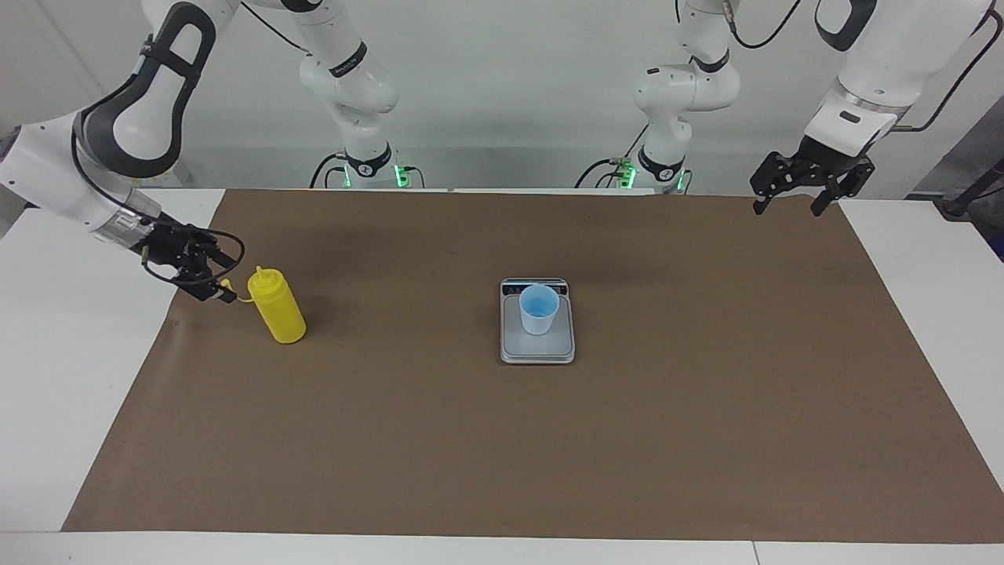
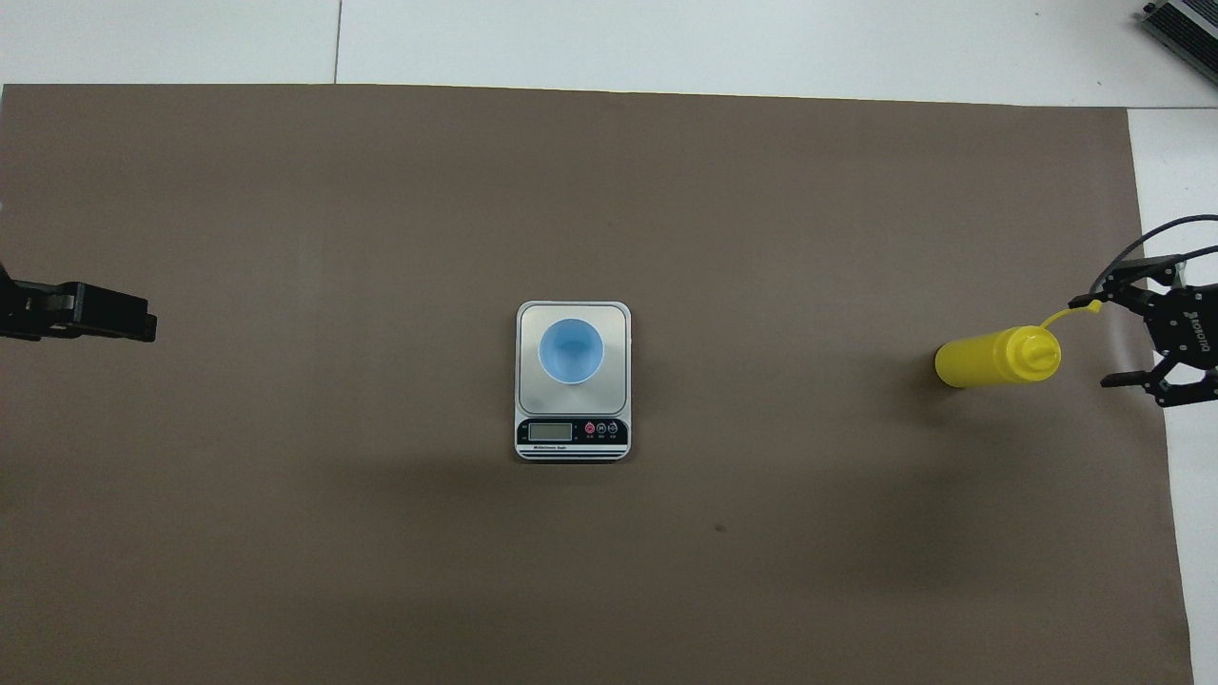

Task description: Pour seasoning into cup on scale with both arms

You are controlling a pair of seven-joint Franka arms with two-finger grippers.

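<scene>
At the middle of the brown paper sheet (image 1: 502,439) covering the white table (image 1: 70,377) lies the flat rectangular silver-grey kitchen scale (image 1: 537,348), dark display strip turned toward the robots; every place below is taken from it. On its grey weighing plate stands the small tapered light blue plastic cup (image 1: 539,309), upright, mouth open upward, presumably centred so that whatever goes in is weighed. Well apart from the scale, toward the right arm's end of the table and at about the same depth, stands the yellow cylindrical plastic squeeze bottle (image 1: 276,305), upright on its base, ribbed nozzle up, with its thin tethered cap strap (image 2: 1070,312) sticking out away from the scale. Parked there it is clear of the scale and cannot disturb a reading. Right gripper (image 1: 205,276): just beside the bottle's top, on the side away from the scale, fingers spread wide, holding nothing; one fingertip is at the strap's end, contact cannot be told. Bottle stands free. Left gripper (image 1: 791,202): raised over the sheet's edge at the left arm's end, well apart from the scale, fingers apart, empty, waiting. Judgement: cup and scale are set, bottle is released, no pour is under way.
</scene>
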